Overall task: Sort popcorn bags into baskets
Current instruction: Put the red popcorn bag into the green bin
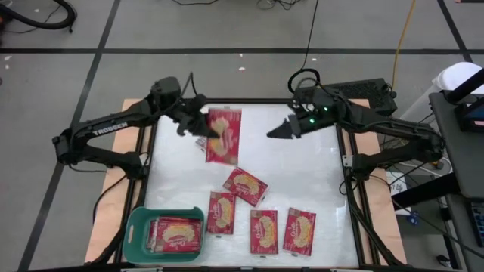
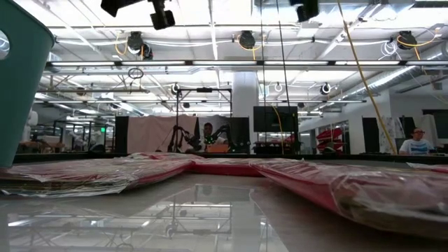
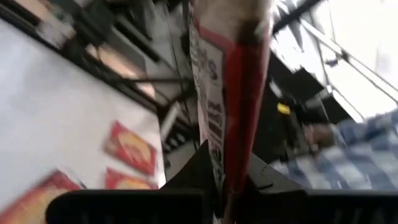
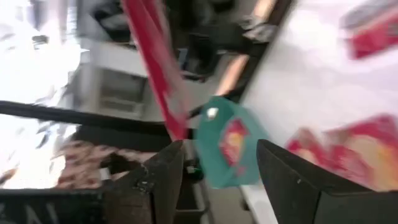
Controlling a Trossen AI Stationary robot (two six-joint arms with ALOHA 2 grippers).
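My left gripper (image 1: 198, 128) is over the table's far left part, shut on one red popcorn bag (image 1: 224, 136). In the left wrist view that bag (image 3: 227, 93) shows edge-on, running away from the fingers. My right gripper (image 1: 277, 132) hangs open to the right of that bag, pointing at it and touching nothing; its wrist view shows its fingers apart (image 4: 217, 180). Several more red bags lie flat on the near part of the table, such as one (image 1: 244, 186) and another (image 1: 263, 231). The teal basket (image 1: 136, 236) stands at the near left corner with bags (image 1: 178, 234) inside. My left gripper pinches the popcorn bag between its two fingers (image 3: 186, 177) at the bag's left edge (image 3: 219, 165). The fingers come level from the table's left. The bag sticks out past the fingertips toward the right, lifted off the table, its red face showing from above.
A black frame (image 1: 249, 100) rims the white tabletop. The far right of the table (image 1: 302, 174) is bare white surface. In the low view, bags (image 2: 364, 189) lie flat in the foreground and the basket wall (image 2: 21, 77) stands at the left. A person sits far behind (image 2: 417, 143).
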